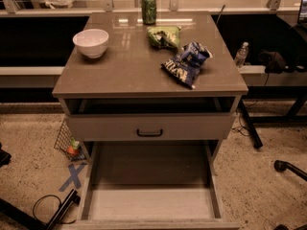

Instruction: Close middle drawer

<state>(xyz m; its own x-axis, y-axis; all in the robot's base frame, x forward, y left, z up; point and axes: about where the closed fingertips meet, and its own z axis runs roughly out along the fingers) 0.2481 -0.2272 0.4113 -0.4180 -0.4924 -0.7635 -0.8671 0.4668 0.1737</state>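
The middle drawer [151, 202] is pulled far out toward me at the bottom of the camera view. It is wide, deep and grey-beige, and its inside looks empty. Its front runs along the bottom edge of the frame, and the handle is out of view. Above it sits the taller drawer front with a black handle [149, 132], pulled out only slightly, with a dark gap under the cabinet top. The gripper is not in view.
On the cabinet top [120, 66] are a white bowl [90, 42], a green can [148, 8], a green bag [163, 36] and a blue chip bag [187, 63]. A wire basket [67, 143], blue tape cross [73, 176] and black cable [53, 210] lie left; a black chair leg [288, 167] right.
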